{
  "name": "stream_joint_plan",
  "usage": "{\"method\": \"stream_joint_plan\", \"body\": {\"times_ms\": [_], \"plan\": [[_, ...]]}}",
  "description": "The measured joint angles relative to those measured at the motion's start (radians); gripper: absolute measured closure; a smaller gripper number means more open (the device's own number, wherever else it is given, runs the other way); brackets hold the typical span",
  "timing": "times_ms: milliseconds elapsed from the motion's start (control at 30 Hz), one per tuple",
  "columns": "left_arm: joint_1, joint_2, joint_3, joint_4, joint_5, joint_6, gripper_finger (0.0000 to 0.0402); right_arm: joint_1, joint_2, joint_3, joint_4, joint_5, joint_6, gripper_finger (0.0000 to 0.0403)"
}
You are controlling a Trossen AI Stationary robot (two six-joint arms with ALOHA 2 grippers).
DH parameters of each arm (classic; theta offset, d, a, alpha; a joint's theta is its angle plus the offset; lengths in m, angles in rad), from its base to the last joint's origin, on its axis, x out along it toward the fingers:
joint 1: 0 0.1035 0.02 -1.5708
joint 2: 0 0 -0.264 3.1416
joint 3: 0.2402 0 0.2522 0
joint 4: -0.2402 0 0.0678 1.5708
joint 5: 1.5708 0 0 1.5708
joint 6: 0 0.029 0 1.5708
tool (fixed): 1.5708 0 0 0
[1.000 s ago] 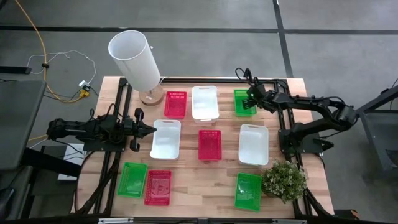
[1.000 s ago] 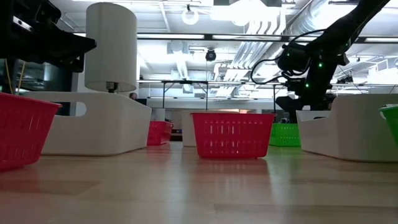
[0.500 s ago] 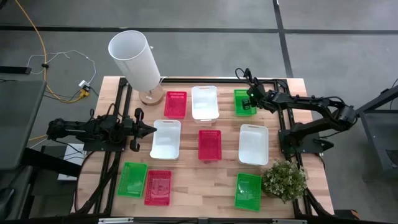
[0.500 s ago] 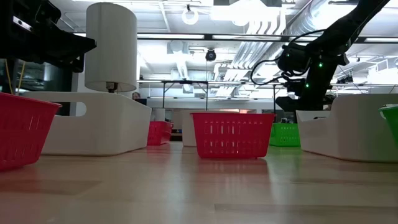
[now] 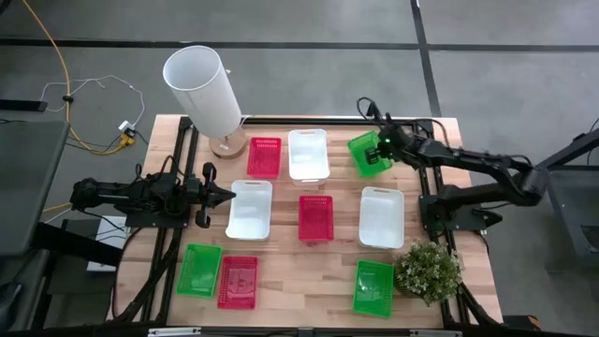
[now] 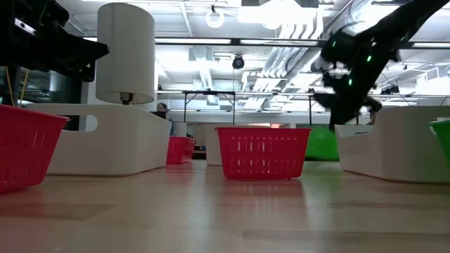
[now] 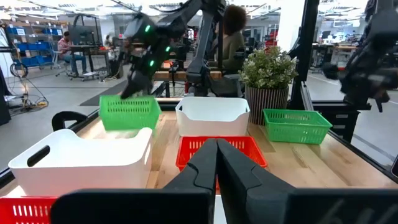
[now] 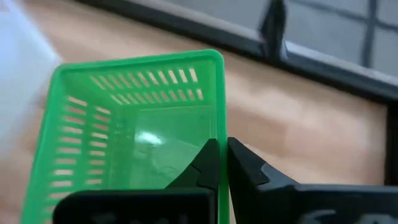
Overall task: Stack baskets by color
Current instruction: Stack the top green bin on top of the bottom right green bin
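2 dark jointed arms [image 5: 468, 164], green lights glowing.

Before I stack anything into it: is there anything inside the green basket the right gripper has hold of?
Nothing shows inside the green basket: the right wrist view sees only its bare, shiny floor. The right gripper pinches its side wall, and the fingers cover the strip of floor nearest them.

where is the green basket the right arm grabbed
In the high view, the green basket sits tilted at the table's far right, beside the far white basket, pinched by the right gripper.
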Motion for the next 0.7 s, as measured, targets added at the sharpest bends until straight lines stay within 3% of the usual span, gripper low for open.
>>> {"method": "stream_joint_plan", "body": {"times_ms": [233, 367, 533, 700], "plan": [[0.000, 0.000, 0.000, 0.000, 0.000, 0.000, 0.0401, 0.174, -0.334, 0.001, 0.017, -0.078, 0.043, 0.0402], [0.000, 0.000, 0.000, 0.000, 0.000, 0.000, 0.0401, 0.334, -0.453, 0.001, 0.027, -0.011, 0.110, 0.0402], [0.000, 0.000, 0.000, 0.000, 0.000, 0.000, 0.0401, 0.543, -0.465, 0.001, 0.144, 0.081, 0.129, 0.0402], [0.000, 0.000, 0.000, 0.000, 0.000, 0.000, 0.0401, 0.680, -0.388, 0.002, 0.334, 0.077, 0.004, 0.0402]]}}
